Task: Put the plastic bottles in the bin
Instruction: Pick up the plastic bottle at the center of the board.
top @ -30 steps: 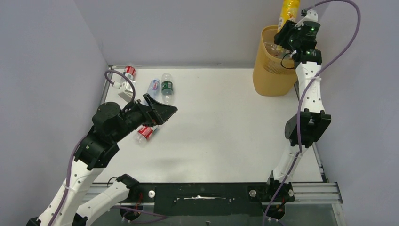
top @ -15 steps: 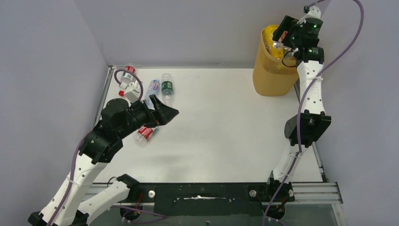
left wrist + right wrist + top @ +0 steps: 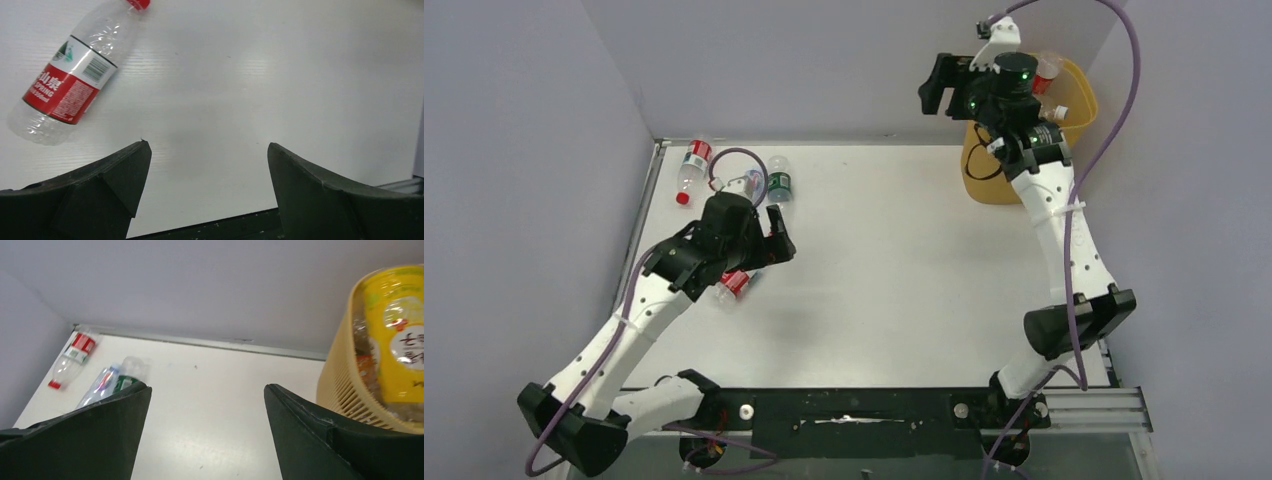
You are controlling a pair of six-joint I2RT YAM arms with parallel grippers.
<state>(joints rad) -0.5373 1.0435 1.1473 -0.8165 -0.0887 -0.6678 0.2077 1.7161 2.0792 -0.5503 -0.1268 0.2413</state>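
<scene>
At the far right corner of the surface (image 3: 894, 290) stands the bin (image 3: 980, 176), partly hidden behind the right arm. The right hand (image 3: 938, 86) is raised just left of the bin rim and faces the left side of the surface. Its fingers are spread wide and nothing lies between them.

In the right wrist view, the bin (image 3: 345, 385) fills the right edge. It contains a yellow bottle (image 3: 400, 340), with clear bottles packed beside and beneath it. In the top view, a red-label bottle (image 3: 1046, 70) shows above the rim.

Four bottles lie on their sides on the surface:
- A red-label bottle (image 3: 692, 164) lies near the far left corner.
- A blue-label bottle (image 3: 749, 184) and a green-label bottle (image 3: 779, 182) lie side by side, just right of the red-label bottle.
- A second red-label bottle (image 3: 732, 284) lies nearer the arm bases and is partly covered by the left arm.

The left hand (image 3: 778, 238) is low over the surface, close to the blue-label and green-label bottles. Its fingers are released and grasp nothing. In the left wrist view, bare surface shows between the two fingertips. The second red-label bottle (image 3: 65, 85) lies to the upper left of the fingers, clear of both, with its red cap (image 3: 139, 4) at the top edge.
</scene>
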